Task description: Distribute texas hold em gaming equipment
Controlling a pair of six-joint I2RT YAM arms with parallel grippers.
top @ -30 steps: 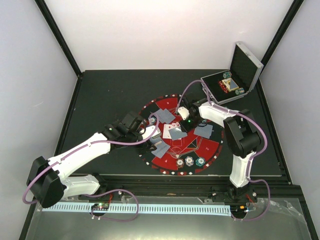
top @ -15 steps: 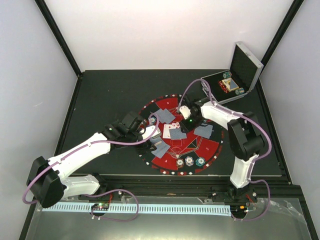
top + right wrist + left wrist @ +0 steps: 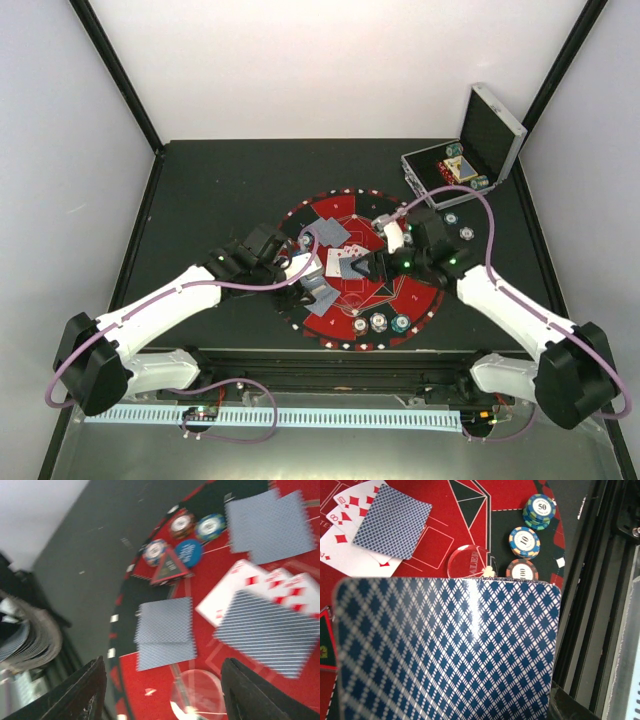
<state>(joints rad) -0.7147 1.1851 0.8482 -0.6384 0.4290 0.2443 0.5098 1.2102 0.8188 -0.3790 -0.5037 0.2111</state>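
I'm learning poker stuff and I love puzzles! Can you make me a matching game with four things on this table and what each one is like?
Things:
1. silver case
2. chips marked 50
3. diamond cards
4. clear round disc

What it is like:
a. face up
b. see-through
c. lid open
d. teal edges

Pairs: 1-c, 2-d, 3-a, 4-b
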